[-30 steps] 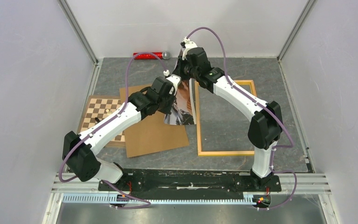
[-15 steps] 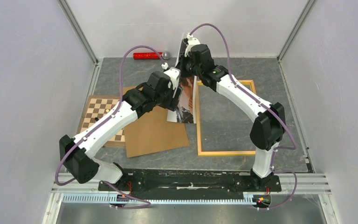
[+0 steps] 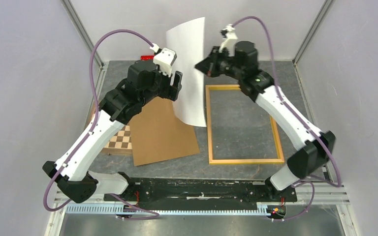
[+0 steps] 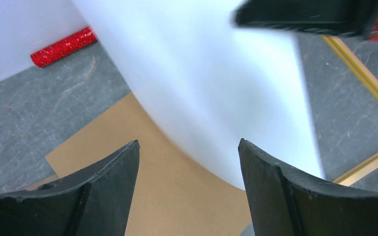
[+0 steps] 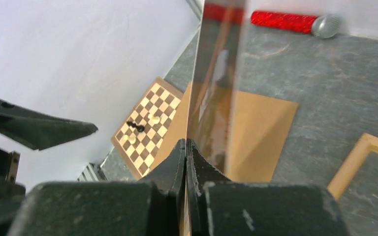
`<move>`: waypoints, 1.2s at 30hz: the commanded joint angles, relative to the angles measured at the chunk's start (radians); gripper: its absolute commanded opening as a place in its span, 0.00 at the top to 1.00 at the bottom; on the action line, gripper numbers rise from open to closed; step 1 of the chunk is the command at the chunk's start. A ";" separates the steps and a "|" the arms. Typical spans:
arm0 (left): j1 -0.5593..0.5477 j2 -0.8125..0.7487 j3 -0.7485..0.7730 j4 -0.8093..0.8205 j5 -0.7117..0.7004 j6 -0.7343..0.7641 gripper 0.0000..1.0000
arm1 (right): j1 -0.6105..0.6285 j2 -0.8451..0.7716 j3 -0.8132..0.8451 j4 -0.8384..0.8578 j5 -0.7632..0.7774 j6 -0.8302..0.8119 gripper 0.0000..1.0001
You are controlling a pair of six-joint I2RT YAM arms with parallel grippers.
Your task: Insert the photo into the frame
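The photo [image 3: 189,69] hangs upright in the air, its plain white back toward the top camera. My right gripper [image 3: 199,66] is shut on its right edge. In the right wrist view the jaws [image 5: 185,143] pinch the sheet, and the photo [image 5: 216,83] shows edge-on and glossy. My left gripper [image 3: 175,90] stands open just left of the sheet, with nothing between its fingers [image 4: 113,177]; the photo [image 4: 211,73] fills the view ahead of it. The yellow-orange frame [image 3: 209,128] lies flat on the grey mat at the right, below the right arm.
A brown backing board [image 3: 162,132] lies left of the frame, under the photo's lower edge. A chessboard [image 3: 120,140] with a few pieces [image 5: 138,127] sits partly under the left arm. A red glittery tube [image 5: 280,20] lies along the back wall.
My left gripper opened, let go of the photo and moved up. The right arm lifted the photo higher and turned its white back to the camera.
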 commanded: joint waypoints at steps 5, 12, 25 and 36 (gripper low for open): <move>0.014 0.030 0.070 0.011 0.005 0.041 0.20 | -0.262 -0.305 -0.356 0.112 -0.157 0.079 1.00; 0.015 0.068 0.035 0.017 0.039 -0.006 0.20 | -0.510 -0.371 -0.591 -0.072 -0.279 -0.151 1.00; 0.015 0.080 0.007 0.023 0.075 -0.019 0.20 | -0.847 -0.228 -0.793 -0.250 -0.345 -0.533 1.00; 0.015 0.073 -0.031 0.023 0.127 -0.007 0.20 | -0.859 -0.003 -0.611 -0.309 -0.263 -0.703 0.99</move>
